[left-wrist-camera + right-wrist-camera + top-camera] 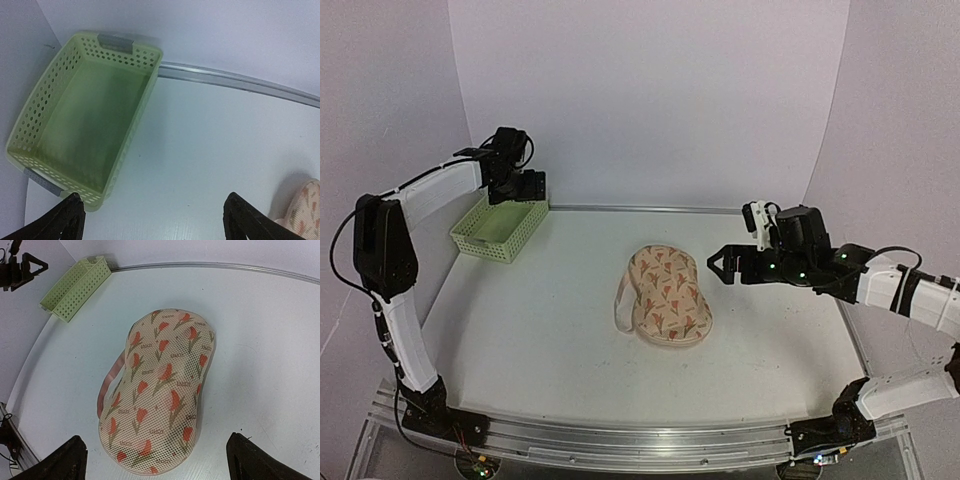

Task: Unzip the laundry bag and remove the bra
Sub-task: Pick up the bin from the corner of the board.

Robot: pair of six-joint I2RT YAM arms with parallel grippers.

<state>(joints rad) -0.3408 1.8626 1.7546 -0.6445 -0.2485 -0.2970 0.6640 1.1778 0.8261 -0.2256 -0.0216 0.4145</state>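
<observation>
Right pincer [716, 266] hangs spread wide and empty just right of the laundry bag [665, 295]. Left pincer [525, 193], equally wide, hovers well behind-left of that bag.

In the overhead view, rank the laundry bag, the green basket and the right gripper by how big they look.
1. laundry bag, narrowly; unsure, since it lies nearer the camera
2. right gripper
3. green basket

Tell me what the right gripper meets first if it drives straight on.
Most likely the laundry bag, which lies centred between the open jaws in the wrist view. Height is hard to judge, so the right gripper may land on its top.
</observation>
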